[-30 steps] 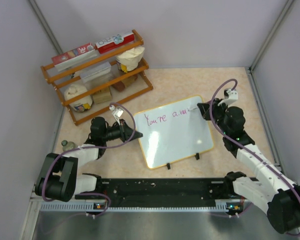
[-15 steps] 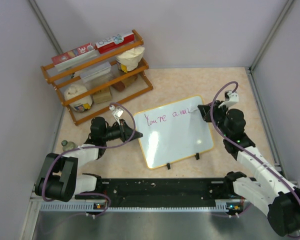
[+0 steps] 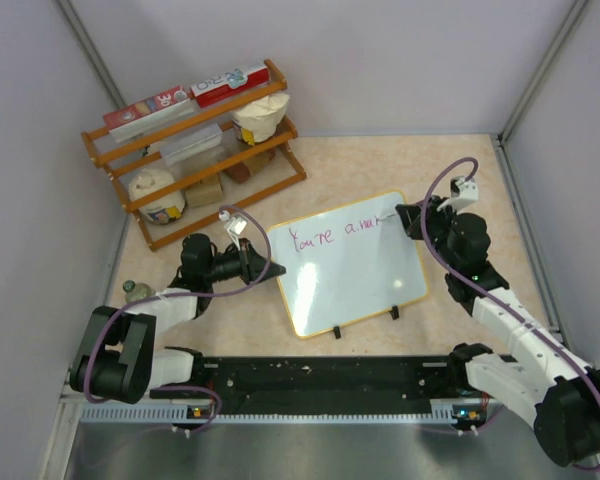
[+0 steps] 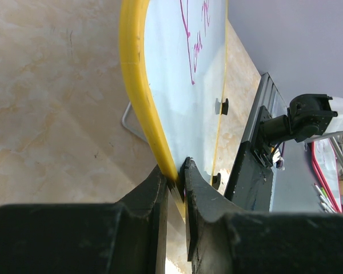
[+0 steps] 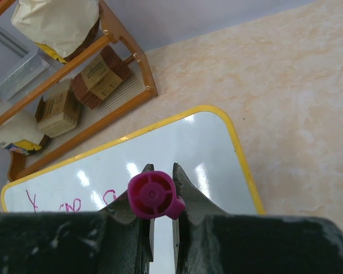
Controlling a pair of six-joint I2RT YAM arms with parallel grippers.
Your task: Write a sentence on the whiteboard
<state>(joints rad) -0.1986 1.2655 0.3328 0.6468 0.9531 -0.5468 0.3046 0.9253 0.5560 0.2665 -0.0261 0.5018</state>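
Note:
The whiteboard [image 3: 350, 275] lies at an angle on the table, white with a yellow rim [image 4: 138, 91] and two black clips on its near edge. Magenta handwriting [image 3: 335, 233] runs along its far edge. My left gripper [image 3: 273, 268] is shut on the board's left rim, and in the left wrist view the jaws pinch the yellow edge [image 4: 177, 181]. My right gripper [image 3: 404, 218] is over the board's far right corner. It is shut on a magenta marker [image 5: 152, 196], whose round end faces the right wrist camera above the board [image 5: 183, 145]. The marker's tip is hidden.
A wooden rack [image 3: 195, 150] with boxes and bags stands at the back left, also in the right wrist view [image 5: 120, 63]. A small bottle [image 3: 130, 290] sits by the left arm. A black rail [image 3: 320, 385] runs along the near edge. Walls close in on three sides.
My right gripper with the marker shifted slightly toward the right and near side, then came back to the end of the written line. The left gripper and the board have not moved.

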